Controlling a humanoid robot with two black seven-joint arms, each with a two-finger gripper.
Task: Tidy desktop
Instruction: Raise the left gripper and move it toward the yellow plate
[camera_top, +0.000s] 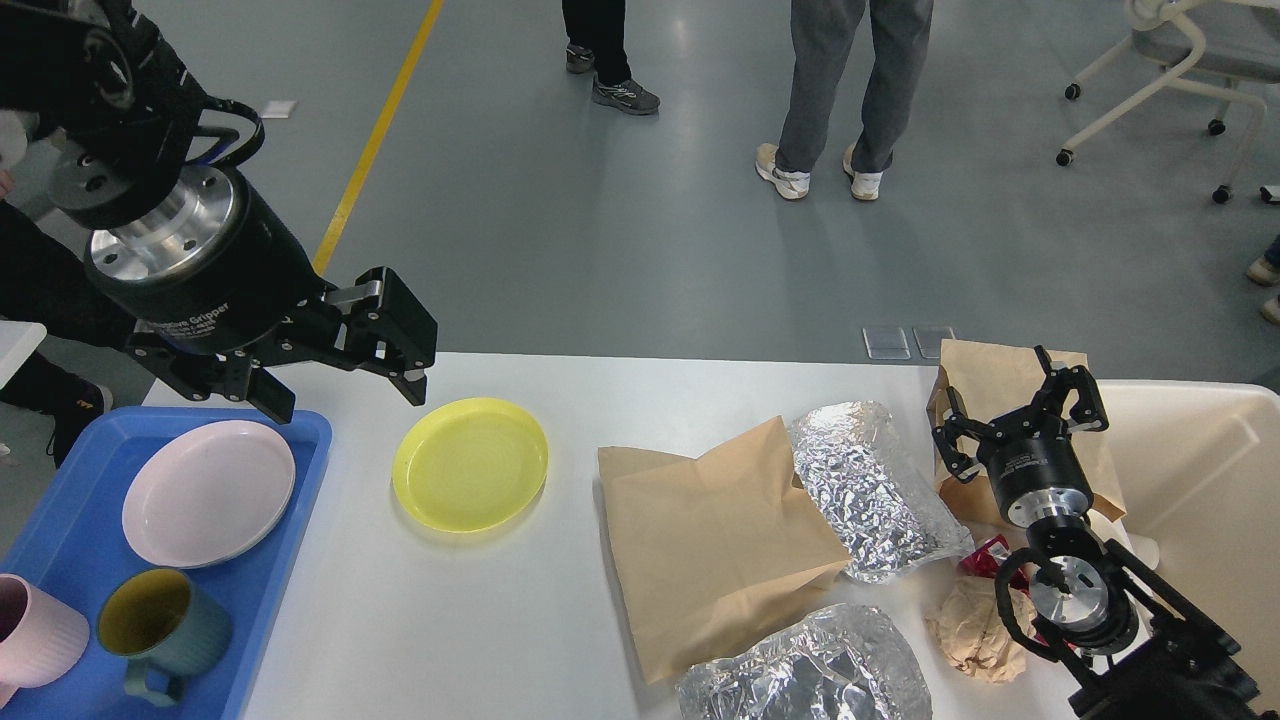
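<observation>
The white desktop (470, 620) carries a yellow plate (470, 463), a large brown paper bag (715, 545), two foil bags (875, 490) (810, 670), a crumpled paper wad (975, 630) and a red wrapper (985, 557). My left gripper (345, 395) is open and empty. It hovers above the table's far left, between the blue tray (305, 440) and the yellow plate. My right gripper (1018, 415) is open and empty, in front of a second brown bag (985, 375) beside the cream bin (1200, 470).
The blue tray holds a pink plate (208, 492), a green mug (160, 620) and a pink mug (35, 630). People stand on the grey floor beyond the table. A wheeled chair (1160, 70) is at the far right.
</observation>
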